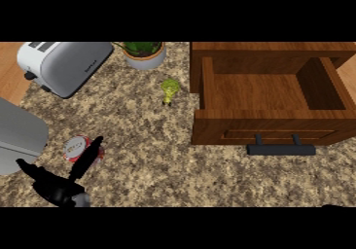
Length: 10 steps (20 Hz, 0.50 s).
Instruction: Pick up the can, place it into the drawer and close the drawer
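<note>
A red can (75, 147) with a white top stands on the speckled counter at the lower left. My left hand (62, 189) is just below it and open. One straight finger (87, 154) lies along the can's right side, and the thumb (27, 168) is spread out to the left, apart from the can. The wooden drawer (209, 90) at the upper right is pulled open with nothing visible inside. Its black handle (281, 150) faces me. Only a dark sliver of my right hand (333, 206) shows at the lower right edge.
A silver toaster (62, 65) lies at the back left, with a potted plant (143, 52) beside it. A small yellow-green item (169, 90) sits left of the drawer. A large grey rounded object (14, 133) stands close to the can's left.
</note>
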Motion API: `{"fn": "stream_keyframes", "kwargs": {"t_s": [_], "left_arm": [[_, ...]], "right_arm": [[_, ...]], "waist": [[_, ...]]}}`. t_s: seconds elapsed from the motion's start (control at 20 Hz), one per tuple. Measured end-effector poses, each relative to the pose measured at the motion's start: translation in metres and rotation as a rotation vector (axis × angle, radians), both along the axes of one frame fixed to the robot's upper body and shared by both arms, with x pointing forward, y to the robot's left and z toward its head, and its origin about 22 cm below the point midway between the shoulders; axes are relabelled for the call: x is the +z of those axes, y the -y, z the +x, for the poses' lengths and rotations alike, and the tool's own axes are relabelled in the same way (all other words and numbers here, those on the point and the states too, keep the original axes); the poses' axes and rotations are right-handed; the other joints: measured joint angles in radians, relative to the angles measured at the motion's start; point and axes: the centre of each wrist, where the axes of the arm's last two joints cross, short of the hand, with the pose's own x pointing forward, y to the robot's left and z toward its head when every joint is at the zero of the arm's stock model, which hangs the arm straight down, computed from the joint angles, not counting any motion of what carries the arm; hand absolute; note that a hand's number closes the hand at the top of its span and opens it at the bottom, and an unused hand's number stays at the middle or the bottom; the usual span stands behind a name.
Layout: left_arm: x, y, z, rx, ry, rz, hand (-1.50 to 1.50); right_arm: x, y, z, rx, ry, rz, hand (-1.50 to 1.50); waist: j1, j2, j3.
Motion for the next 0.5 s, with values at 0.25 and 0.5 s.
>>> {"fn": "stream_keyframes", "kwargs": {"t_s": [0.25, 0.5], "left_arm": [[-0.027, -0.02, 0.0, -0.036, 0.031, 0.0, -1.5], [-0.051, -0.029, 0.005, -0.128, 0.089, -0.013, -1.5]], "right_arm": [[0.007, 0.002, -0.002, 0.002, 0.002, -0.009, -1.5], [0.007, -0.001, 0.002, -0.002, 0.01, -0.012, -1.5]], "waist": [[-0.004, 0.001, 0.001], [-0.005, 0.001, 0.004]]}}
